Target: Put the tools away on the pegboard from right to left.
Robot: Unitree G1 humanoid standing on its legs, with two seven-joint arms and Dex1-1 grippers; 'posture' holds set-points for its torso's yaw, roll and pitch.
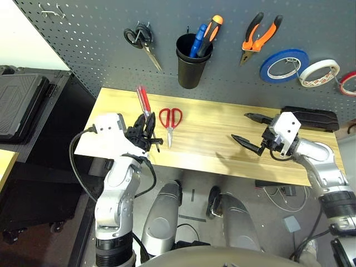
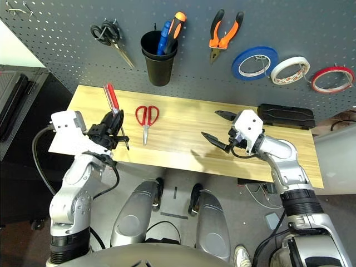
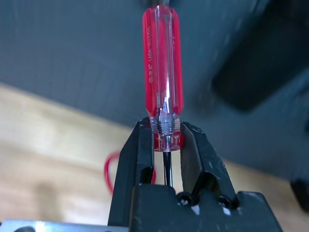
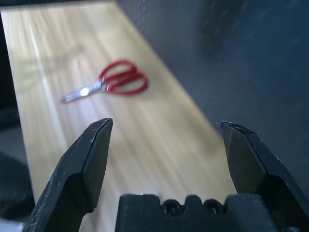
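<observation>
My left gripper is shut on the slim red-handled screwdriver, gripping it just below the handle, which points up toward the pegboard over the bench's left part. The red-handled scissors lie flat on the wooden bench just right of that gripper, blades toward the front edge. My right gripper hovers open over the bench's right part with nothing between its fingers. On the board hang the orange-and-black pliers and, at the far right, the thin red tape ring.
A black cup with blue and orange handled tools hangs mid-board, black-handled scissors to its left. Blue tape and white tape hang right of the pliers. A flat black case lies at the bench's back right.
</observation>
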